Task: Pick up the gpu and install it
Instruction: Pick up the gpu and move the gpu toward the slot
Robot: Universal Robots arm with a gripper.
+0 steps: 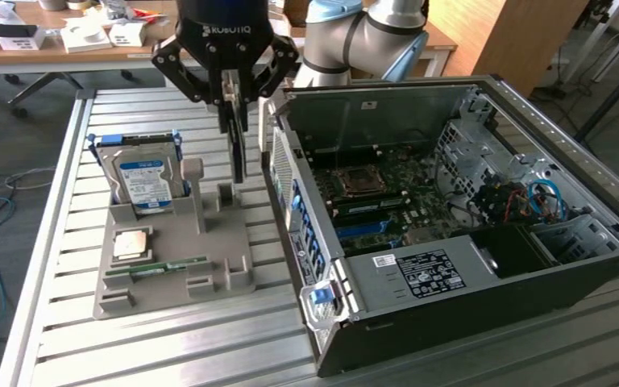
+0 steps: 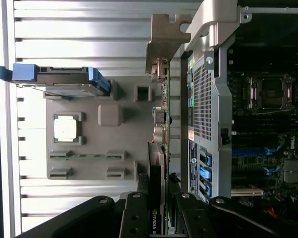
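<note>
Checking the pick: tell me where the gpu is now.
Exterior view: the gpu hangs edge-on in the claw above the grey holder, hard drive to that view's left, open case to its right.

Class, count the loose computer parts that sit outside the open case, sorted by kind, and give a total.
Hard drive: 1
Processor chip: 1
Memory stick: 1
gpu: 1
Total: 4

One gpu (image 1: 238,149), one hard drive (image 1: 145,181), one processor (image 1: 132,242), one memory stick (image 1: 159,266), one holder (image 1: 229,276), one computer case (image 1: 482,322).
</note>
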